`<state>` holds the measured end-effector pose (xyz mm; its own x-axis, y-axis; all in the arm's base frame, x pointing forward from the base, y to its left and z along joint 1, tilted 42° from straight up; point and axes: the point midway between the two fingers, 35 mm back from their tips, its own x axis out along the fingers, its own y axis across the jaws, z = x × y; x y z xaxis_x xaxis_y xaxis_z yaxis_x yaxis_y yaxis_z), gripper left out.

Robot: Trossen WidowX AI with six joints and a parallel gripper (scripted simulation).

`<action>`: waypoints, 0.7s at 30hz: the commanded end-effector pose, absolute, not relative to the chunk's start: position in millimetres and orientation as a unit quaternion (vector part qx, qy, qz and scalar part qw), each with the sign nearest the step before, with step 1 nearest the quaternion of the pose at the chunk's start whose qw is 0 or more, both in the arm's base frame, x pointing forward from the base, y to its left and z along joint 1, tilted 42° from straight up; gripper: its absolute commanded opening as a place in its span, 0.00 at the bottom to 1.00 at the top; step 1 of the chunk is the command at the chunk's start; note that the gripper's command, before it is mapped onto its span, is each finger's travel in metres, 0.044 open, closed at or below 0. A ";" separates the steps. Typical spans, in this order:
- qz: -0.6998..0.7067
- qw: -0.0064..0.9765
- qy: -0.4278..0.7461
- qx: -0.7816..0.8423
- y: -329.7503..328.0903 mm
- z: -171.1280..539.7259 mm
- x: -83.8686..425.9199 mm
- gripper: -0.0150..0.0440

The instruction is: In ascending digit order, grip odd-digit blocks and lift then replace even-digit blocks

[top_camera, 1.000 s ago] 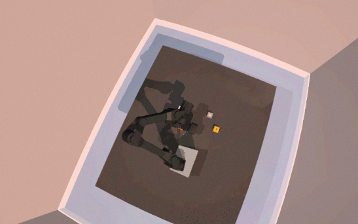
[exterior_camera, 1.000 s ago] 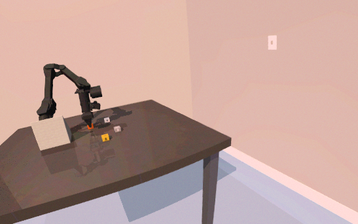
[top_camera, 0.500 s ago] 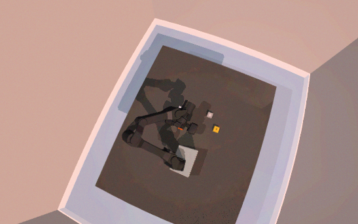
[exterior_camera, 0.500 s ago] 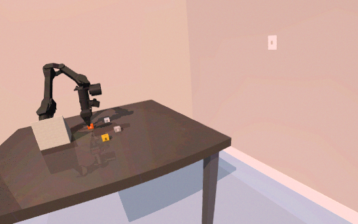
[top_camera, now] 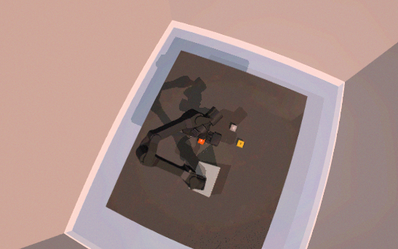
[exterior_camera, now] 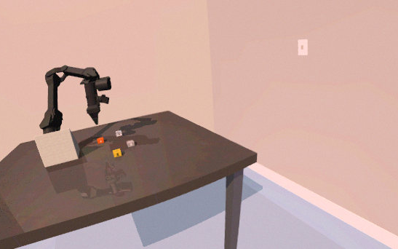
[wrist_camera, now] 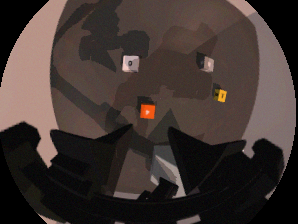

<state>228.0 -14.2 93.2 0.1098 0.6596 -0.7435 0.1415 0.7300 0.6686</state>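
Gripper (exterior_camera: 95, 121) raised above table (exterior_camera: 181, 145), fingers apart and holding nothing, orange block (exterior_camera: 100, 140) resting below, yellow block (exterior_camera: 116, 153) nearby

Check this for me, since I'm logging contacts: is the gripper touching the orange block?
Apart. The exterior view shows the gripper raised well above the table, with the orange block resting on the tabletop below it, clear space between them.

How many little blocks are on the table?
4. An orange block sits below the raised gripper, a white block lies behind it, a grey block is to its right, and a yellow block is nearest the front. None seems hidden.
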 end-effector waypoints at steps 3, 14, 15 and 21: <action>0.193 0.679 0.637 0.310 -27.4 111.4 223.7 0.46; 0.191 0.680 0.637 0.309 -42.0 104.5 233.0 0.46; 0.190 0.681 0.637 0.308 -52.3 99.0 238.9 0.46; 0.187 0.682 0.637 0.305 -115.8 55.4 264.0 0.46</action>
